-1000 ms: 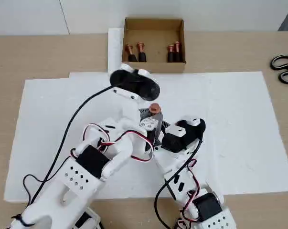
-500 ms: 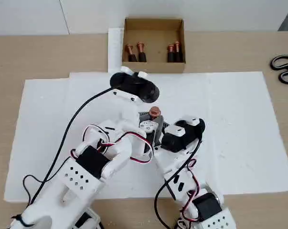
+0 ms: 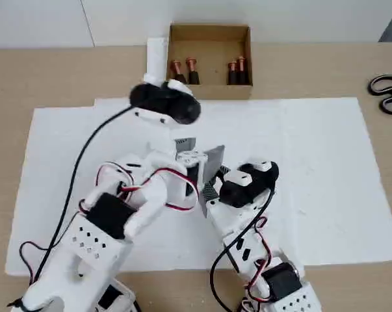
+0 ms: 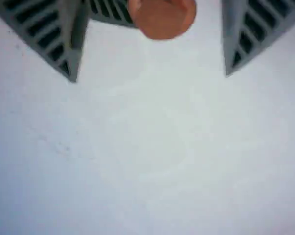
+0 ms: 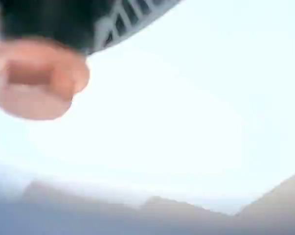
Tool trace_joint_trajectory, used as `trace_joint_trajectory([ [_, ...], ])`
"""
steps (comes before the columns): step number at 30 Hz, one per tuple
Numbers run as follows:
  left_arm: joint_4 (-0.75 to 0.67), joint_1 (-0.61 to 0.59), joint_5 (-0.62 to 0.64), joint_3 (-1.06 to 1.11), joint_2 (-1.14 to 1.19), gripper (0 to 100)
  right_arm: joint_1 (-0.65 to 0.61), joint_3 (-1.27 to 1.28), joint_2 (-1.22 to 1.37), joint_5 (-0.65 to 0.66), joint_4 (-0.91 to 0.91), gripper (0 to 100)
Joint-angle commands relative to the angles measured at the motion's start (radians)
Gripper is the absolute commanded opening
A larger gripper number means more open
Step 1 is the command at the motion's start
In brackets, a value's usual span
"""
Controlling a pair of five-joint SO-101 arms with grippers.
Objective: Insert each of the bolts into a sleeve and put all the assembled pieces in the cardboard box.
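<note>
Right gripper (image 3: 210, 186) sits mid-sheet on the white sheet (image 3: 326, 169). Its fingers are closed on the bolt (image 5: 37, 78), whose copper head sticks out beside one ribbed grey finger (image 5: 130, 17). View blurred; cannot tell whether a sleeve is on it.

Left gripper (image 4: 149, 76) is just at the 11 o'clock of the right one, looking straight down on the bolt head. Its fingers are spread wide, one on either side of the head, both clear of it.

Cardboard box (image 3: 210, 91) is at 12 o'clock on the bench (image 3: 52, 71), touching the sheet's far edge. It holds four assembled pieces (image 3: 192, 70), two at 9 o'clock inside and two at 3 o'clock.

Scissors (image 3: 387, 91) lie on the bench at 2 o'clock, well apart.
</note>
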Motion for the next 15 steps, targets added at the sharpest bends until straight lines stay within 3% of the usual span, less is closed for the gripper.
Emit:
trace_joint_trajectory([
  [1, 0.038, -0.072, 0.002, -0.099, -0.025, 18, -0.001, -0.011, -0.013, -0.009, 0.001, 0.4],
  [6, 0.172, -0.328, -0.025, -0.205, -0.025, 18, 0.051, -0.014, -0.013, -0.009, 0.019, 0.4],
  [9, 0.238, -0.483, -0.17, -0.231, -0.025, 18, 0.101, -0.023, -0.013, -0.006, 0.015, 0.4],
  [12, 0.301, -0.578, -0.293, -0.229, -0.018, 18, 0.153, -0.054, -0.005, 0.038, 0.016, 0.3],
  [15, 0.399, -0.621, -0.333, -0.229, -0.018, 18, 0.231, -0.106, -0.005, 0.098, 0.012, 0.3],
])
